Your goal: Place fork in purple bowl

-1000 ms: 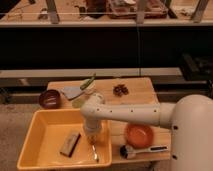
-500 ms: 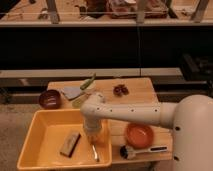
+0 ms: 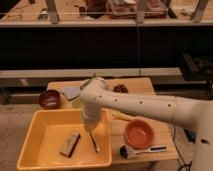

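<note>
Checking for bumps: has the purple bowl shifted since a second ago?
No. The purple bowl stays just beyond the far left corner of the yellow tray; the claw is over it, at the fork.

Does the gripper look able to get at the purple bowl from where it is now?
Probably yes. The gripper hangs shut over the yellow tub, at the upper end of the fork; the purple bowl sits beyond the tub's far corner, nothing standing between.

My tool (image 3: 90, 128), matt pale plastic, hangs at lower centre over the glossy yellow plastic tray (image 3: 47, 130), clamped on the thin, shiny metal fork (image 3: 94, 144). The surface (image 3: 142, 85) is smooth pale wood; the purple bowl (image 3: 49, 98) looks glossy.
</note>
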Action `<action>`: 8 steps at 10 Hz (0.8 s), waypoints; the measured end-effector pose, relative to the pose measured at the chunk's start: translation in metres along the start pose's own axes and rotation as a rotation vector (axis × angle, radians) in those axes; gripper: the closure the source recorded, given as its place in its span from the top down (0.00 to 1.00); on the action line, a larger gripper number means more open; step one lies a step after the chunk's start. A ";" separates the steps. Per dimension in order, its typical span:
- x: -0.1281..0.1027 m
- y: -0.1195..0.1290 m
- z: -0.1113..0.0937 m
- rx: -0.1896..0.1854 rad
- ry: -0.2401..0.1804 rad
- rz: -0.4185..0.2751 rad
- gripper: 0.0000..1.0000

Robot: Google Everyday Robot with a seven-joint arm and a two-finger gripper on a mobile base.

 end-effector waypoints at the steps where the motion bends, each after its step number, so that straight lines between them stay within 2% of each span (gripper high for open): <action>1: 0.006 -0.006 -0.021 -0.002 0.026 -0.016 0.00; 3: 0.024 -0.021 -0.057 -0.013 0.079 -0.065 0.00; 4: 0.043 -0.037 -0.075 -0.021 0.110 -0.106 0.00; 6: 0.078 -0.060 -0.087 -0.023 0.149 -0.164 0.00; 8: 0.122 -0.067 -0.091 -0.032 0.204 -0.205 0.00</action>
